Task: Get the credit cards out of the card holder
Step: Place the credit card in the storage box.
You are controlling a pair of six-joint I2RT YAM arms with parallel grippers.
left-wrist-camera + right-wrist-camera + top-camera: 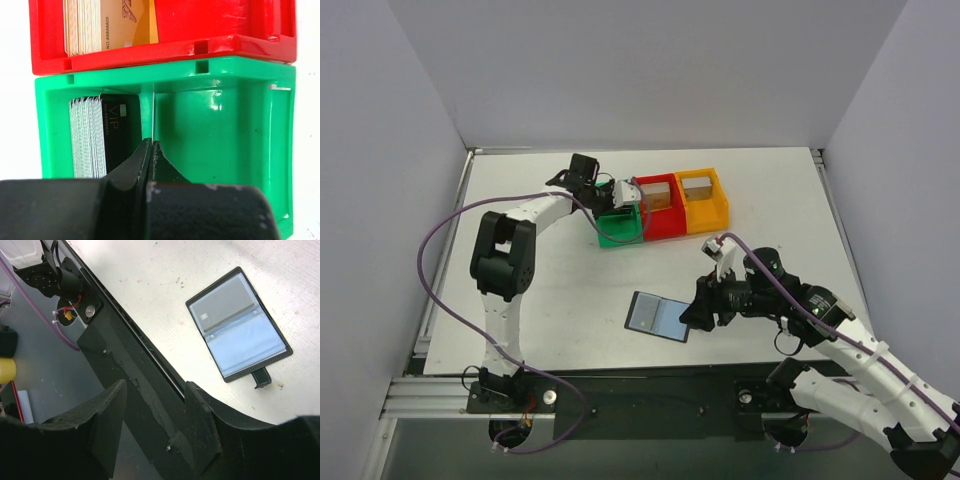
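Left end effector (pixel 151 150) sits closed over the green bin (pixel 225 125) (card between its tips? unclear); the open right end effector (pixel 155 397) should pin the card holder (pixel 239 325) flat.

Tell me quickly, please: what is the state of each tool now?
Left tool: closed over the green bin; whether it holds anything cannot be told.
Right tool: open, holding nothing.
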